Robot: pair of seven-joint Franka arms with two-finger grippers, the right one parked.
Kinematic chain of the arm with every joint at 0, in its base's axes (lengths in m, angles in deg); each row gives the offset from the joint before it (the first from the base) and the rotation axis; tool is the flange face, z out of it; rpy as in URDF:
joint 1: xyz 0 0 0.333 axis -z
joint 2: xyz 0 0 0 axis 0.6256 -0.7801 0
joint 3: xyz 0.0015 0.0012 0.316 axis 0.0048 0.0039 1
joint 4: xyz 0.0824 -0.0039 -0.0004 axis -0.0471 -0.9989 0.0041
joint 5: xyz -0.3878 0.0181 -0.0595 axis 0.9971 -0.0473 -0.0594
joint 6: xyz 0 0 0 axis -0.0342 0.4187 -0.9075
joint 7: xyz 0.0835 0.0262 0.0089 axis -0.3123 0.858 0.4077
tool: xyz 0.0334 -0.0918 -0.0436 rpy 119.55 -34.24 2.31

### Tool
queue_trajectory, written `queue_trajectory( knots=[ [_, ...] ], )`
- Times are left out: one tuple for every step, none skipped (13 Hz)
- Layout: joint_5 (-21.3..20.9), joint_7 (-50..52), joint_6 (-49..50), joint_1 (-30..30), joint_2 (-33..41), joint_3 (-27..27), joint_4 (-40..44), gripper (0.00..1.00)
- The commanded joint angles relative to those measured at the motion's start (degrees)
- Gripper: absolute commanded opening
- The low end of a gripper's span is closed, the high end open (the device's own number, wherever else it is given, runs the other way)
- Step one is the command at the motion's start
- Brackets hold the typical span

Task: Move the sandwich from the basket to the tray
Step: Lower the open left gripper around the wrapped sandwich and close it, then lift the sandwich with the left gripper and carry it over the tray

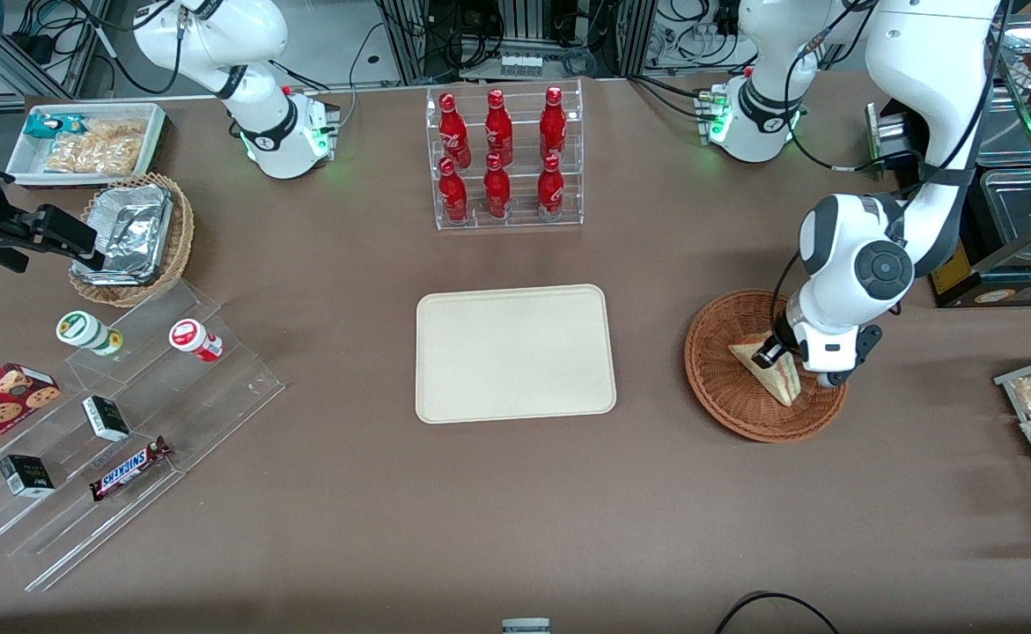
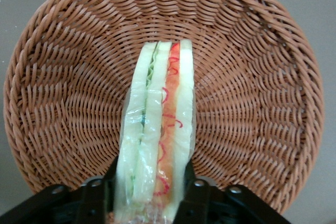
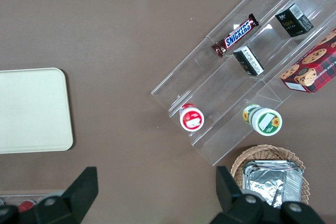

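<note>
Both fingers point(image 2: 195, 195) of the left gripper point(image 1: 777, 350) are pressed against the sandwich point(image 2: 157, 129), which is gripped inside the reddish-brown basket point(image 1: 726, 387); the cream tray point(image 1: 515, 352) is seen well apart.

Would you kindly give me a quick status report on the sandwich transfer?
Gripper down in basket, shut on sandwich. Sandwich not lifted yet. Tray bare, path to it unobstructed.
</note>
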Motion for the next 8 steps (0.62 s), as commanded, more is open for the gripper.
queue_trajectory(
  knots=[
    [-0.83,-2.92,7.35,0.17,0.32,-0.78,3.93,0.15],
    [-0.83,-7.22,9.81,0.17,0.49,-1.05,5.68,0.14],
    [-0.75,-10.04,12.01,0.17,0.84,-1.74,7.18,0.14],
    [-0.83,-12.51,14.13,0.17,0.67,-2.88,9.20,0.14],
    [-0.92,-19.67,17.80,0.17,0.41,-4.11,11.57,0.12],
    [-1.36,-27.57,21.23,0.17,-0.55,-5.52,14.46,0.12],
    [-1.45,-29.30,23.79,0.26,-1.61,-6.75,17.28,0.13],
    [-2.67,-29.32,25.03,0.26,-2.75,-8.50,19.31,0.14]
  ],
)
